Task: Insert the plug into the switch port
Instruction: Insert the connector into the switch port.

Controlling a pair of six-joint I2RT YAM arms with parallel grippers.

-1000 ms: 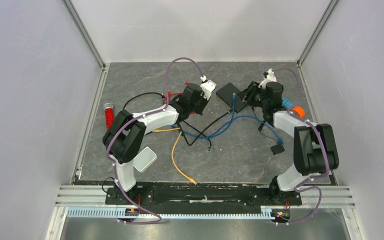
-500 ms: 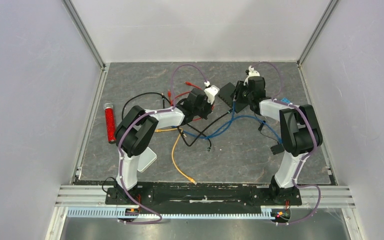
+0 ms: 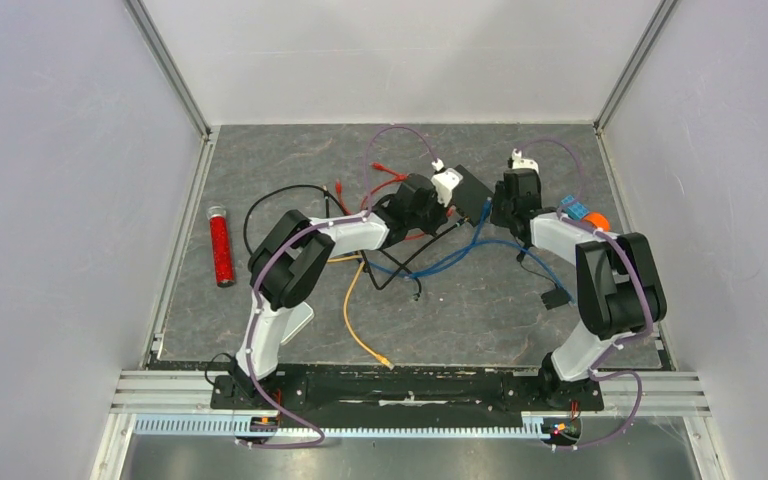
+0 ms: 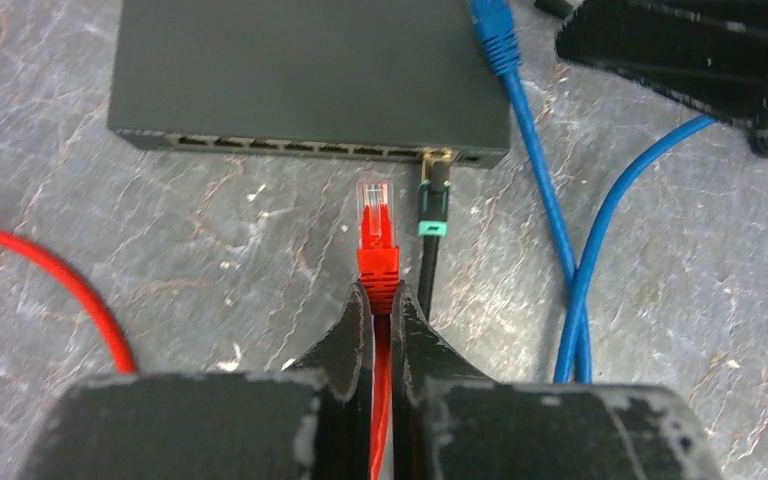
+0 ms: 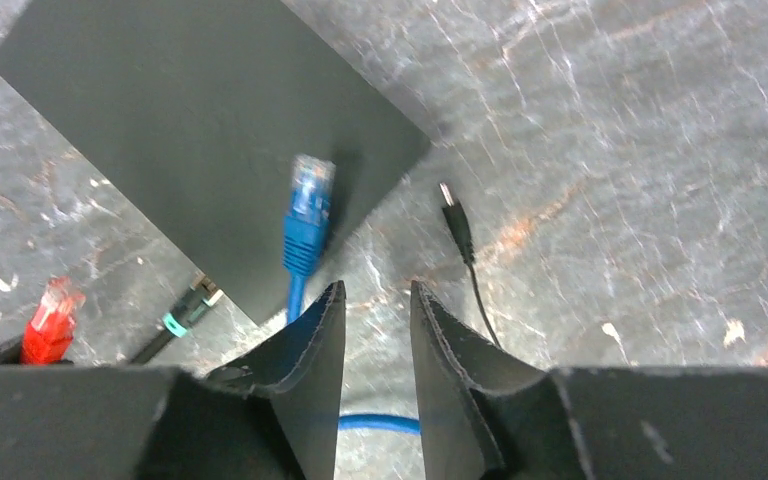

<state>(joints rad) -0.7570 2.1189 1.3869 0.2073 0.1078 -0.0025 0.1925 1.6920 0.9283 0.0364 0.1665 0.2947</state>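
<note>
While a red tube lies far left on the table, the left gripper is clamped on the red plug, whose clear tip points at the port row of the switch, just short of it. Beside it a black cable sits in a port. A blue plug rests on the switch's top. Farther right, the right gripper hovers with a narrow gap, holding nothing, near a small black connector

Robotics lab test cell, plain white panel walls, aluminium frame posts, grey stone-pattern tabletop
</note>
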